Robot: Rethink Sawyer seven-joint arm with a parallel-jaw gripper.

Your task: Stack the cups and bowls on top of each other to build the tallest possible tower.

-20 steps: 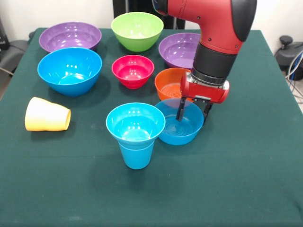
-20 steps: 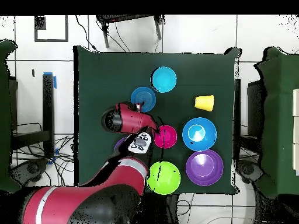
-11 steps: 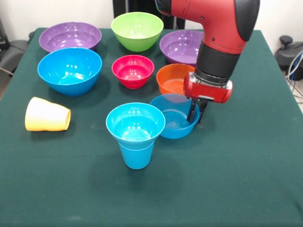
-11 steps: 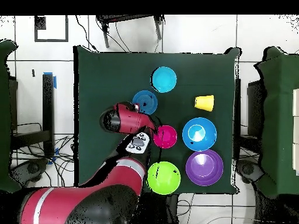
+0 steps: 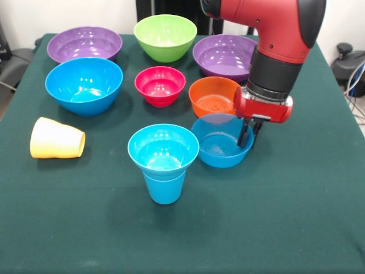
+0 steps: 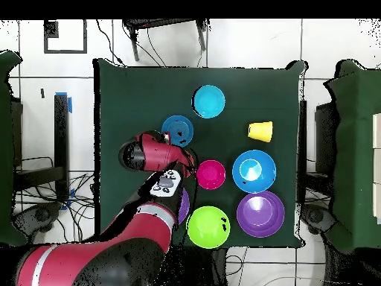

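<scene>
My gripper is shut on the right rim of a small blue bowl, which sits low over the green table just right of the tower. The tower is a sky-blue cup standing upright with a blue bowl nested in its mouth. A pale yellow cup lies on its side at the left. From above, the held bowl shows beside the arm's red wrist, and the tower stands beyond it.
Just behind the held bowl is an orange bowl. Farther back are a pink-red bowl, a large blue bowl, two purple bowls and a lime green bowl.
The fingers closed on the small blue bowl's rim. The gripper then shifted right in the front view, carrying the bowl away from the tower and uncovering more of the orange bowl.
</scene>
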